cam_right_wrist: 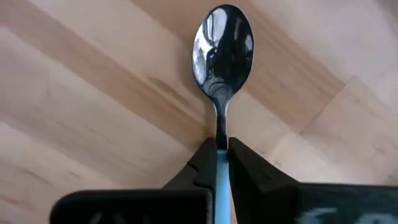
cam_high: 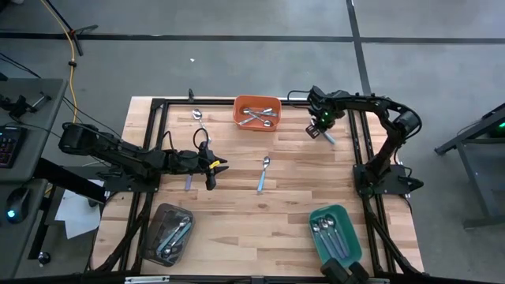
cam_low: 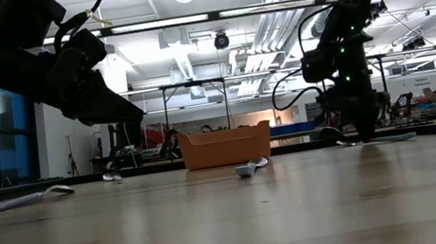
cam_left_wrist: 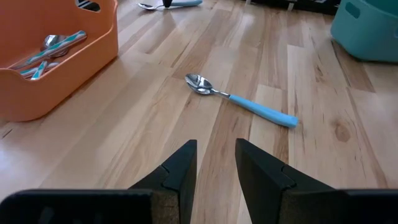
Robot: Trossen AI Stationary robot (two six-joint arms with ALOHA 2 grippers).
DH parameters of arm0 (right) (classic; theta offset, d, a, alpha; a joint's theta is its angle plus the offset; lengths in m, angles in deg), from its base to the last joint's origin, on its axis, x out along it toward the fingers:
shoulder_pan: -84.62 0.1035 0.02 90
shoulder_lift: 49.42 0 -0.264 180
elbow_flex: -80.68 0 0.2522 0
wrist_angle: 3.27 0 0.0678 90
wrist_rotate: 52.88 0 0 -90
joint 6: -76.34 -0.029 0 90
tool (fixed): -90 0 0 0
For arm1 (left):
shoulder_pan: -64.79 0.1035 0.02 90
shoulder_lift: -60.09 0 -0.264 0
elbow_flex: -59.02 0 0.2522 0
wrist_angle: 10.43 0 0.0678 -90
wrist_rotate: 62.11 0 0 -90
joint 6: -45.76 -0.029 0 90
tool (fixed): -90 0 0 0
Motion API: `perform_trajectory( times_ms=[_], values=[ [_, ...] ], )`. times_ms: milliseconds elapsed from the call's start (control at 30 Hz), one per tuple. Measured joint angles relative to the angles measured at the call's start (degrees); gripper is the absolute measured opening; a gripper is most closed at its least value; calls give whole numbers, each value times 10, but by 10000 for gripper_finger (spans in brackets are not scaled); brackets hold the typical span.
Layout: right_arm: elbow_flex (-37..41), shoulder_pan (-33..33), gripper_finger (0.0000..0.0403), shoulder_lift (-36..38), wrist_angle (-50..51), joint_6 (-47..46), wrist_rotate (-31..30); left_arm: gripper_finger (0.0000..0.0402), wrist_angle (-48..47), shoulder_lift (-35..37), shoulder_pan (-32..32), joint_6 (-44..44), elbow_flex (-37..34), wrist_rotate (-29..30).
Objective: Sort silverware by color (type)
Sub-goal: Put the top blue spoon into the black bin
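Fingers of the right gripper (cam_right_wrist: 222,163) pinched a blue-handled spoon (cam_right_wrist: 222,46), its glossy oval bowl on pale plank table (cam_high: 237,213) at two o'clock. Left gripper (cam_left_wrist: 216,163), at nine o'clock, stood parted, empty.

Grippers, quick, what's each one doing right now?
Left gripper: jaws open, holding nothing.
Right gripper: jaws shut on a blue-handled spoon.
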Motion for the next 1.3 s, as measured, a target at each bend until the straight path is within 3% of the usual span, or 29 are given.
perform_trajectory(
  times_ms=[267,567,767,933,1300],
  values=[
    [0,0,5,35,15,12,31,104,0,0,0,0,0,0],
    [0,30,2,163,-12,0,63,104,0,0,0,0,0,0],
    [0,131,1,235,-93,-28,62,104,6,0,0,12,0,0],
    [0,237,1,247,-189,-43,17,104,62,-20,0,14,0,-22],
    [1,417,0,147,-494,-13,-18,104,283,-128,0,-33,0,-53]
  ],
)
